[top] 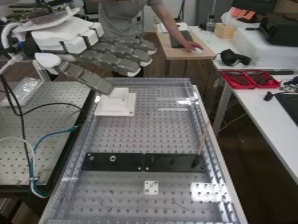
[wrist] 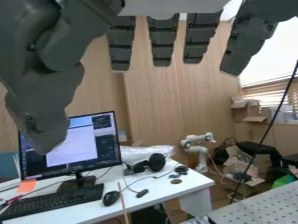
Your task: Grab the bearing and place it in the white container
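With fingers straight and spread, the hand (top: 114,61) hung at the far left, near the white container (top: 116,104); the larger nut (top: 113,158) stood on the black bar (top: 126,163).

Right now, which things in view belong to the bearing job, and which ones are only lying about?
For the job:
robot hand
white container

Only lying about:
smaller nut
larger nut
keyboard
computer mouse
headphones

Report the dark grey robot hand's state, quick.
Dark grey robot hand: open, fingers extended, holding nothing.
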